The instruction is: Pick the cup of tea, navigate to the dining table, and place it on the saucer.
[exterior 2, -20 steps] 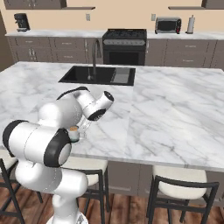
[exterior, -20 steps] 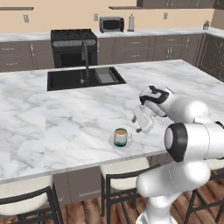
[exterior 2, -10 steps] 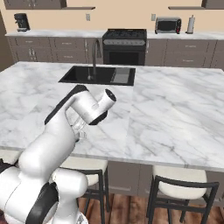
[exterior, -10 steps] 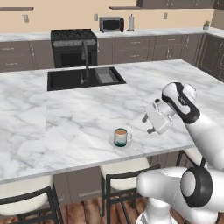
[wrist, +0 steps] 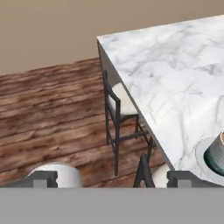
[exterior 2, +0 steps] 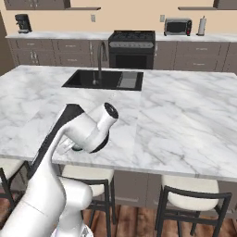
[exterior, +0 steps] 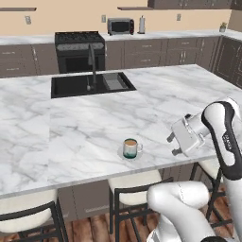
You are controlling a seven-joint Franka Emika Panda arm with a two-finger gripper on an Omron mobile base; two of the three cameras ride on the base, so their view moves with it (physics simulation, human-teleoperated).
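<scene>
The cup of tea is seen upright on the saucer, near the front edge of the dining table, on the stool side. The gripper is held to the cup's right, apart from it, its fingers spread wide with nothing between them. A stool is tucked under the table edge

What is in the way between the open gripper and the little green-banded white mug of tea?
Nothing visible: bare marble lies between the open gripper and the white, green-banded mug of tea, which already stands on its pale round saucer.
</scene>
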